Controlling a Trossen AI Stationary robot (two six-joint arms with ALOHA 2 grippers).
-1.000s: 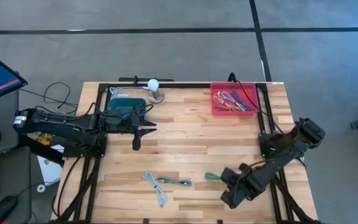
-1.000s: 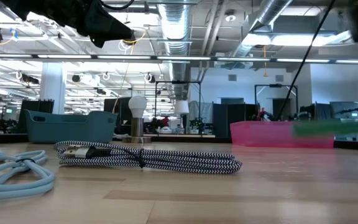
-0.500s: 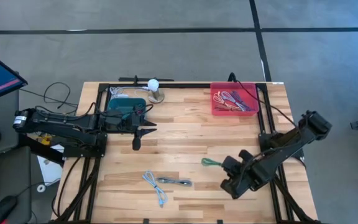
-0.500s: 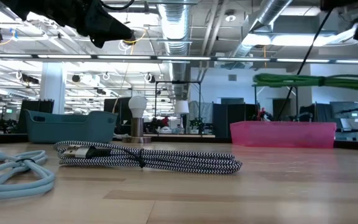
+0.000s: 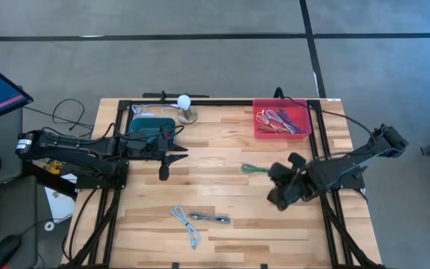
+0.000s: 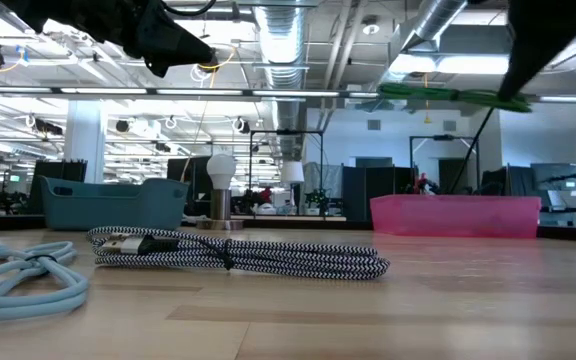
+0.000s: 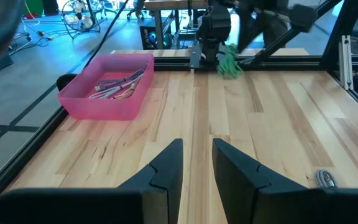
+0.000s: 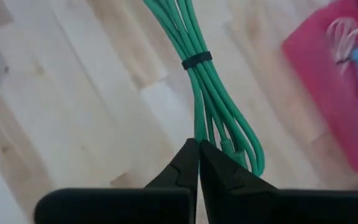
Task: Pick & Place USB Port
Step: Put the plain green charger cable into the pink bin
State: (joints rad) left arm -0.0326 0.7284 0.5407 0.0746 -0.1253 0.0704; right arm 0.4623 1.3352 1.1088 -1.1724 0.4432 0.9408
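The green cable bundle (image 5: 251, 169) is tied by a black band (image 8: 196, 60) and is held in the air above the table's middle right. My right gripper (image 5: 269, 172) is shut on it; the low view shows the green cable (image 6: 436, 94) high above the wood. The pink bin (image 5: 280, 119) with several cables inside stands at the far right corner, beyond the gripper. My left gripper (image 5: 163, 173) hangs over the table's left part, its fingers (image 7: 166, 169) open by a narrow gap, touching nothing. My right gripper pinches the bundle's looped end (image 8: 217, 138) between its two fingers. They come from the table's right and lie in line with the bundle's length. The cable is lifted clear and sticks out about level toward the table's left.
A light blue cable (image 5: 187, 224) and a black-and-white braided cable (image 5: 210, 218) lie near the table's near edge. A teal bin (image 5: 152, 127) and a small lamp with a white bulb (image 5: 185, 105) stand at the far left. Bare wood lies between the gripper and the pink bin.
My right gripper has carried the green cable from near the table's near right part toward the far edge and the pink bin. It rose as it went, so the cable shows higher in the low view. It stayed shut on the cable.
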